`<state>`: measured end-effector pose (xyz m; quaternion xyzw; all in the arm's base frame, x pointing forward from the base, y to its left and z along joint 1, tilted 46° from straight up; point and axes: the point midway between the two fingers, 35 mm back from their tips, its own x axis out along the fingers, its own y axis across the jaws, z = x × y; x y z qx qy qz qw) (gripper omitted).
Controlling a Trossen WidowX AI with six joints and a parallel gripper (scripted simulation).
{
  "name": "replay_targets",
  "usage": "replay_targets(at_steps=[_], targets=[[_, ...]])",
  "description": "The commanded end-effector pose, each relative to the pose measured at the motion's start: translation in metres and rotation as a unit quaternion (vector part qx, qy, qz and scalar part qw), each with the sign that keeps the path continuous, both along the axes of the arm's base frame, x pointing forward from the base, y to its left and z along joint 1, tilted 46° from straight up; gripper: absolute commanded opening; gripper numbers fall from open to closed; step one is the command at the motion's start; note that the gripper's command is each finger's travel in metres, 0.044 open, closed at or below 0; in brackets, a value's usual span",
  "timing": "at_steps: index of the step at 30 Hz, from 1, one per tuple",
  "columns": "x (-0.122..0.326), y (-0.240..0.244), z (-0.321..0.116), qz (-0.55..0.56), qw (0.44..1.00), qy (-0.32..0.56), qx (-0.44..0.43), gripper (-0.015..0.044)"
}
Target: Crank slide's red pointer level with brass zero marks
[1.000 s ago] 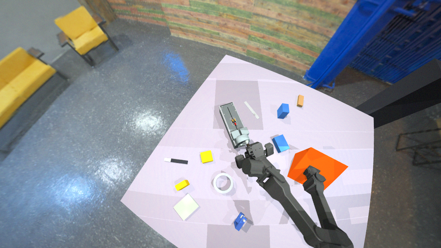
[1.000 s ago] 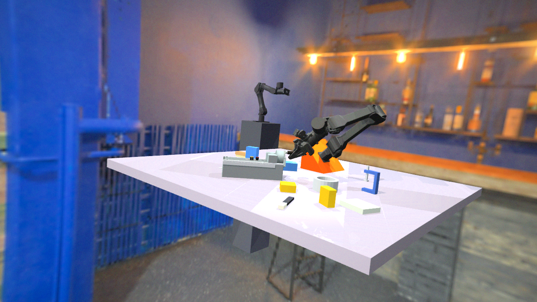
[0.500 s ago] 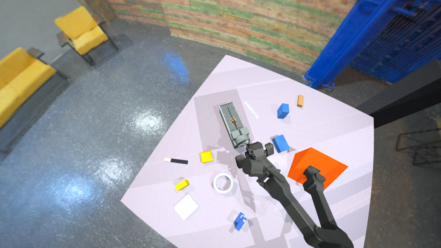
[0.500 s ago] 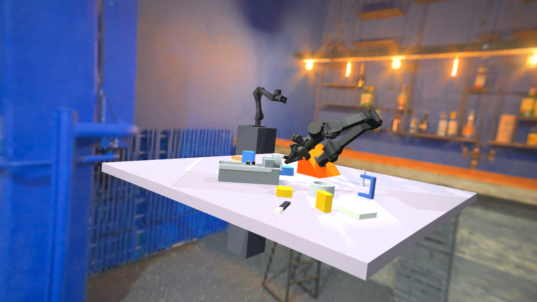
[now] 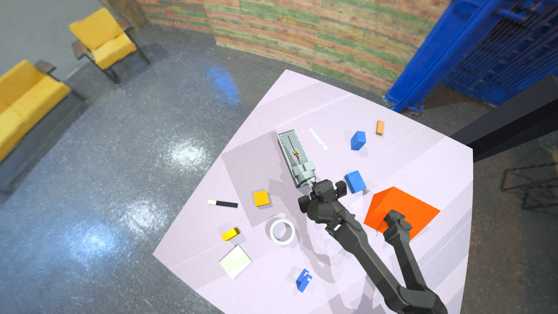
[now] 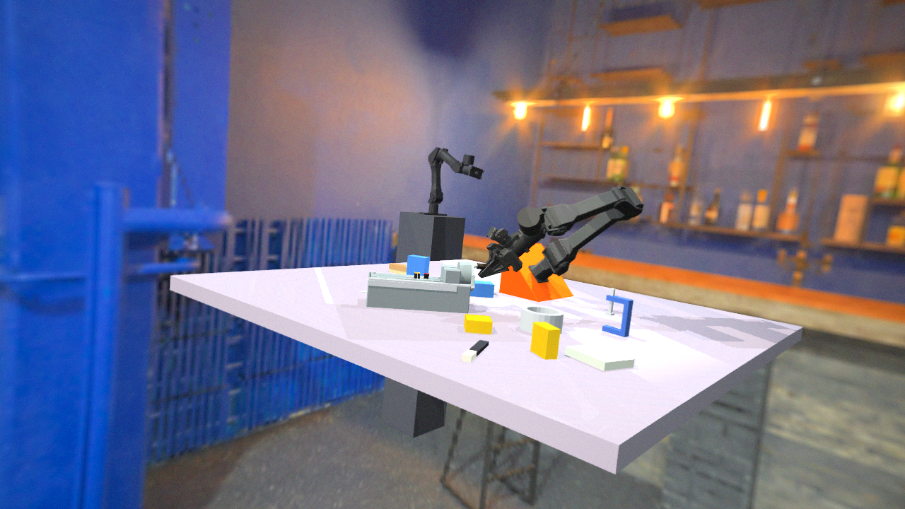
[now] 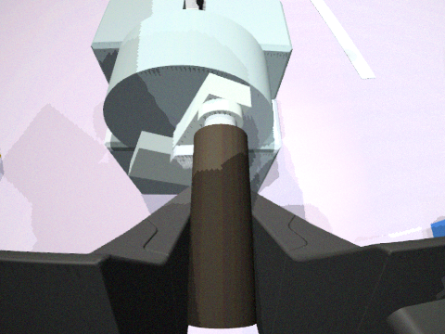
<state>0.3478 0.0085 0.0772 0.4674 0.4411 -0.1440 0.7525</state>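
The grey crank machine (image 5: 287, 150) (image 6: 414, 297) (image 7: 195, 51) stands on the table. Its red pointer (image 5: 297, 157) (image 6: 426, 276) sits off the brass zero marks (image 5: 295, 152) (image 6: 416, 275), a little toward the crank end; the wrist view does not show them. The pale crank arm (image 7: 227, 88) slants across the round housing's face, from upper right to lower left. The brown handle (image 7: 222, 241) sticks out from the arm's upper end. My gripper (image 5: 313, 185) (image 6: 481, 272) (image 7: 215, 196) is shut on the handle, one finger on each side.
A large orange wedge (image 5: 417, 203) (image 6: 515, 288) stands beneath my arm's elbow side. Blue blocks (image 5: 355, 181) (image 5: 358, 140) lie right of the machine in the top view. A yellow block (image 5: 261, 198), a white ring (image 5: 271, 231) and a blue clamp (image 5: 301, 284) (image 6: 626, 316) are also on the table.
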Motion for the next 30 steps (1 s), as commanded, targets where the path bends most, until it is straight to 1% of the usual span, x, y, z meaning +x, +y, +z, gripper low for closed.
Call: replay_targets(at_steps=[1, 30], targets=[[-0.0053, -0.0016, -0.0075, -0.002, 1.0, 0.011, -0.002, 0.0], [-0.0072, -0.0005, -0.0129, -0.002, 1.0, 0.011, -0.002, 0.0]])
